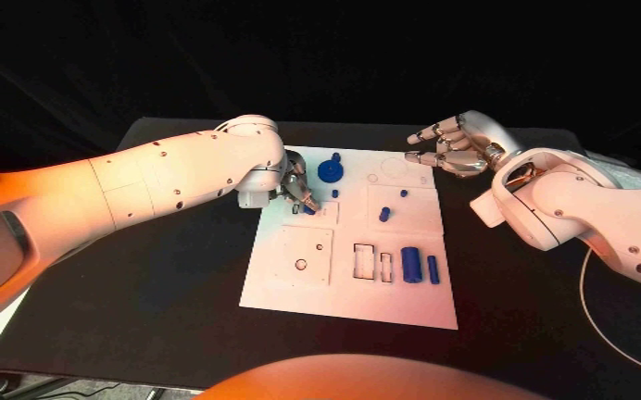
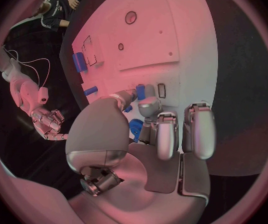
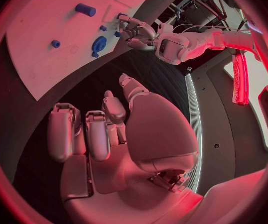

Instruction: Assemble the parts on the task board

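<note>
The white task board lies in the middle of the black table. My left hand hovers over the board's upper left part and pinches a small blue peg between thumb and a fingertip, just beside a small slot. A blue round disc lies next to that hand. Small blue pegs stand mid-board. A blue cylinder and a thin blue bar lie at the lower right. My right hand hangs empty beyond the board's upper right corner, fingers loosely bent and apart.
Rectangular cut-outs and a square plate with a hole mark the board's lower half. A thin cable loops on the table at the right. Black tabletop surrounds the board.
</note>
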Controlling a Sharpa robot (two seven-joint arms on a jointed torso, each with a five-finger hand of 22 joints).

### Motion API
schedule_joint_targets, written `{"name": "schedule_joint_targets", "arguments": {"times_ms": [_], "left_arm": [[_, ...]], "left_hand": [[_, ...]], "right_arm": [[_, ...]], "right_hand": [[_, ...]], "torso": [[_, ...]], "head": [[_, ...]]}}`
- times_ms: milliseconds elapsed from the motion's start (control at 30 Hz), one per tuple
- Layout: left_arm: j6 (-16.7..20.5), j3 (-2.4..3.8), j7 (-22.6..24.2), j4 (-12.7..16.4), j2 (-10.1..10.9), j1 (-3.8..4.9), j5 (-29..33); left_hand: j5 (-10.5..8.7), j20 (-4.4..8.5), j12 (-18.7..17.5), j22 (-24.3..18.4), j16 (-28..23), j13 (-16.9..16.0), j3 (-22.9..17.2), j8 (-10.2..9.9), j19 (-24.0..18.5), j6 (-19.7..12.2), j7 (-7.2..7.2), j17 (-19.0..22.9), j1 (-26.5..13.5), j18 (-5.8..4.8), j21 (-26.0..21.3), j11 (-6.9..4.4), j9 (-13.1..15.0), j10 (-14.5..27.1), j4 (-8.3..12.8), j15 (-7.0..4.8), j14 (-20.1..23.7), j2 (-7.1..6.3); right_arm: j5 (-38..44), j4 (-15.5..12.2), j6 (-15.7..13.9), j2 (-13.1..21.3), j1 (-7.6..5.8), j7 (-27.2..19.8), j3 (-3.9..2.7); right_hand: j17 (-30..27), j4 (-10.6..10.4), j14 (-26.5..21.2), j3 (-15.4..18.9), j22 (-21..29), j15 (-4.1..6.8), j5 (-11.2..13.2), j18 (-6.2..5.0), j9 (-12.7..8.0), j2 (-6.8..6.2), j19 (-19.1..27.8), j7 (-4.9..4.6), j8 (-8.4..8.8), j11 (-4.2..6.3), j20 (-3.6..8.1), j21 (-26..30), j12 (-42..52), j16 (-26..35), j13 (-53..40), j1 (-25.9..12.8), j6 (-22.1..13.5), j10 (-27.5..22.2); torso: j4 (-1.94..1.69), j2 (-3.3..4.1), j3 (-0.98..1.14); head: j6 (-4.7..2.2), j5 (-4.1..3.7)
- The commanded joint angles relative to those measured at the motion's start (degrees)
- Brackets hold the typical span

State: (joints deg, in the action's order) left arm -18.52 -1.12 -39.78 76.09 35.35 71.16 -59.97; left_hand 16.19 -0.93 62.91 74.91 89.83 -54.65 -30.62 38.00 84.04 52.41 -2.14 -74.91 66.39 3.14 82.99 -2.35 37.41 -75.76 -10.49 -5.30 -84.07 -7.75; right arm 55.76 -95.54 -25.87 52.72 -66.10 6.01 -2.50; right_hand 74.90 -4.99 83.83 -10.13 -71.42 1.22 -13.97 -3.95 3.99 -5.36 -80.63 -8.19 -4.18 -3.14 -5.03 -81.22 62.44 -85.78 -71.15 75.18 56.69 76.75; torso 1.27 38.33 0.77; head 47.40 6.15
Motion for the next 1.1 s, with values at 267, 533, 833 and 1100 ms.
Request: {"name": "schedule_joint_targets", "arguments": {"times_ms": [267, 533, 833, 1100], "left_arm": [[-1.30, -0.12, -2.71, -0.33, -0.59, -0.34, -0.36], [-0.77, -0.14, -3.65, -1.29, -1.20, -0.34, 1.10], [-2.47, -0.20, -4.20, -2.42, -1.94, -0.34, 1.16], [-2.05, -0.22, -4.21, -2.74, -2.17, -0.34, -0.84]], "left_hand": [[0.29, 0.11, 0.14, 7.23, 0.17, 0.05, -10.30, 0.14, 2.11, 0.56, 0.26, -15.09, 0.22, -0.95, 0.08, 0.06, -0.04, -0.44, 10.05, -0.13, -5.93, 0.36], [-0.13, 0.15, 0.42, 7.32, 0.17, -0.41, -7.73, -0.26, 2.11, 1.61, 0.70, -15.09, -3.77, -0.94, 0.00, -0.15, -0.03, -1.09, 7.71, -0.26, -5.93, 1.22], [-0.27, 0.38, 0.29, 7.42, 0.17, -0.47, -3.32, -0.90, 2.13, 2.42, 1.02, -15.09, -6.14, -0.95, -0.09, -0.41, -0.15, -1.09, 6.46, -0.52, -5.93, 1.50], [-0.45, 0.47, 0.46, 7.66, 0.17, -0.81, 2.16, -1.37, 2.24, 3.30, 1.10, -15.09, -8.67, -1.00, -0.02, -0.47, -0.25, -1.25, 4.51, -0.58, -5.93, 1.32]], "right_arm": [[0.21, -0.11, 0.78, -0.05, 0.05, -0.41, 0.00], [0.13, -0.28, 0.92, 0.05, 0.05, -0.35, 0.00], [0.09, -0.60, 0.99, 0.12, 0.05, -0.27, 0.00], [0.04, -0.76, 0.86, 0.23, 0.04, -0.29, 0.00]], "right_hand": [[7.76, -0.37, 4.46, 0.08, -0.02, -0.04, -0.19, 0.13, 0.07, 0.44, -0.40, -0.03, -0.33, 0.06, 0.16, -0.17, 0.23, 0.35, 0.04, -0.27, 0.29, 0.38], [7.68, -0.43, 4.45, 0.14, 0.00, -0.04, -0.27, 0.13, 0.06, 0.41, -0.40, -0.02, -0.32, 0.06, 0.17, -0.16, 0.15, 0.41, 0.11, -0.32, 0.31, 0.34], [7.68, -0.43, 4.45, 0.14, 0.00, -0.04, -0.27, 0.13, 0.06, 0.41, -0.40, -0.02, -0.32, 0.06, 0.17, -0.16, 0.15, 0.41, 0.11, -0.32, 0.31, 0.34], [7.63, -0.52, 4.44, 0.23, 0.00, -0.03, -0.30, 0.13, 0.06, 0.36, -0.39, -0.02, -0.32, 0.06, 0.17, -0.16, 0.11, 0.44, 0.15, -0.42, 0.32, 0.33]], "torso": [[0.02, -0.05, 0.06], [0.05, -0.05, 0.06], [0.09, -0.03, 0.04], [0.05, -0.02, 0.02]], "head": [[-0.07, 0.05], [-0.14, 0.06], [-0.22, 0.01], [-0.26, -0.16]]}}
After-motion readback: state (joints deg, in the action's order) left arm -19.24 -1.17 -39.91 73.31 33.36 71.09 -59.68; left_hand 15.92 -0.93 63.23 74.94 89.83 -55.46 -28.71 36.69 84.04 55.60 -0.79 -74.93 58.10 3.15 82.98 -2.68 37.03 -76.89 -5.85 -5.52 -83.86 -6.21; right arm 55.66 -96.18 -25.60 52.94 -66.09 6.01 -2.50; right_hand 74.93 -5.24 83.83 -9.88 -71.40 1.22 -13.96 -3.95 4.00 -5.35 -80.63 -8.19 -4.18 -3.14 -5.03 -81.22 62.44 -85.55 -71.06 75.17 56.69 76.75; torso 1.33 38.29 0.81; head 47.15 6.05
